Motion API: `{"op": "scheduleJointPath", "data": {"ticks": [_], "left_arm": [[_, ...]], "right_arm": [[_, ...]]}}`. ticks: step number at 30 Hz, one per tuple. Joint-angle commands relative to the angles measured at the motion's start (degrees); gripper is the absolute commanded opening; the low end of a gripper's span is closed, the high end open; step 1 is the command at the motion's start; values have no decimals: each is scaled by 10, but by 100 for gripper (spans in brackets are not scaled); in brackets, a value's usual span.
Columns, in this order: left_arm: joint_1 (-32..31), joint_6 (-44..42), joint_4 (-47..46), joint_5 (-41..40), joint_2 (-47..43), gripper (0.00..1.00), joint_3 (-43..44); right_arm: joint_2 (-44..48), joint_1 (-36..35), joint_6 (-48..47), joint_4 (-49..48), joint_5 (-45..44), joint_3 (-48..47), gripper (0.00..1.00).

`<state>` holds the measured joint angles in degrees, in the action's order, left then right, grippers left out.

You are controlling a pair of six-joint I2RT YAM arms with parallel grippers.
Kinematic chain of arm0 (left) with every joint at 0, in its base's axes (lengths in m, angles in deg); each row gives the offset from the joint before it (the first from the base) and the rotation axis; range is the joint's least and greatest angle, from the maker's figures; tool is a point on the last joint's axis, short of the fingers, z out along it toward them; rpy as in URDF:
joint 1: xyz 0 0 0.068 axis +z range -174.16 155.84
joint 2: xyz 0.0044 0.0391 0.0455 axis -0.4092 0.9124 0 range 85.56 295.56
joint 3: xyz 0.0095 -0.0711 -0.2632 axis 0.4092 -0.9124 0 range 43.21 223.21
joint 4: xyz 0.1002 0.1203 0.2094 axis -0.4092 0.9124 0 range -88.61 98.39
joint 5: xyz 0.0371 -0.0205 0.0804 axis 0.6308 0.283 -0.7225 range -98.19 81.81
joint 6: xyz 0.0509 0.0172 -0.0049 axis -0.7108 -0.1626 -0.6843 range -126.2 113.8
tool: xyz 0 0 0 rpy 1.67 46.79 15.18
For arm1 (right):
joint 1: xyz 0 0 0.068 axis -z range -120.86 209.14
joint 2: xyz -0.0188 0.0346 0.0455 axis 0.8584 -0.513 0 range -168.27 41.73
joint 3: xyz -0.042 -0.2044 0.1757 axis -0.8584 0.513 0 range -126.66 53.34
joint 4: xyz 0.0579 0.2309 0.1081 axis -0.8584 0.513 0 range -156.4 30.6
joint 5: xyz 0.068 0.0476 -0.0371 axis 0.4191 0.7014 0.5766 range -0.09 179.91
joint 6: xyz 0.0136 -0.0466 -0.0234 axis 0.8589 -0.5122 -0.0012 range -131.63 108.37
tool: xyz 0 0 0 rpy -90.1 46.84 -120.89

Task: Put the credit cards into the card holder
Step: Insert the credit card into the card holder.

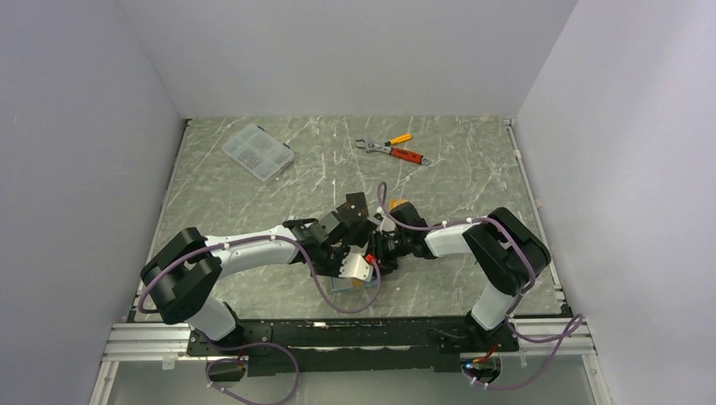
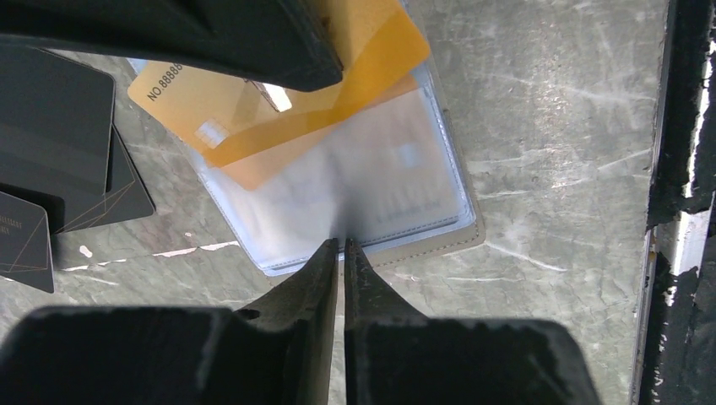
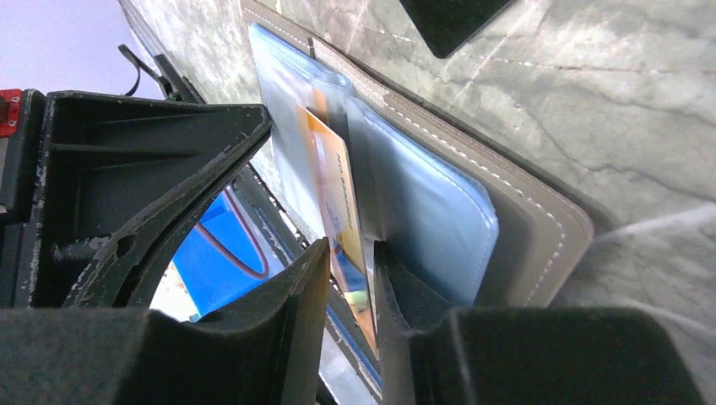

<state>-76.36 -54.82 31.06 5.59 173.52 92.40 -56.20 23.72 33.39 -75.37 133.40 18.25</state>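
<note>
Crowded together at the near middle of the grey marbled desk [image 1: 473, 181]: left claw [image 1: 344, 272] and right claw [image 1: 371, 257], tips close, jaws too hidden to judge. Peeking from under them, a pale corner of the card holder [image 1: 342, 289] with an orange sliver of credit card [image 1: 361, 283]. Far left, a clear compartment box [image 1: 257, 152]. Far middle, orange-handled wrench and pliers [image 1: 393, 150], well apart from the box.

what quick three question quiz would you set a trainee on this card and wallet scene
1. True or false: the orange-gold plastic card sits fully inside the taupe-grey leather-like card holder.
2. The flat black cards lie: A on the marbled grey table; B inside the holder; C on top of the holder.
3. Which gripper has the orange-gold card between its fingers?
Key: 1 false, it sticks out; 2 A; 3 the right gripper.
</note>
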Motion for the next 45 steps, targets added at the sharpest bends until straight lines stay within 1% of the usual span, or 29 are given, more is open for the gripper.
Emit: {"op": "scheduleJointPath", "data": {"ticks": [1,4,10,21,23,26,34,45], "left_arm": [[-4,-3,23,17,14,12,-15],[-5,-3,25,18,15,12,-12],[-5,-4,25,18,19,11,-9],[-5,-8,31,19,15,10,-7],[-4,-9,31,22,13,10,-8],[-5,-9,34,19,18,10,-8],[-4,-8,36,19,15,9,-7],[-9,-3,42,22,16,9,-1]], "right_arm": [[15,15,-40,62,-55,-10,30],[16,18,-47,71,-51,-11,33],[16,17,-51,70,-47,-12,36],[46,26,-60,87,-28,-13,35],[52,27,-63,109,-31,-14,34],[59,29,-59,106,-36,-11,29],[49,26,-30,58,-34,7,1],[58,20,8,4,-73,42,0]]}}
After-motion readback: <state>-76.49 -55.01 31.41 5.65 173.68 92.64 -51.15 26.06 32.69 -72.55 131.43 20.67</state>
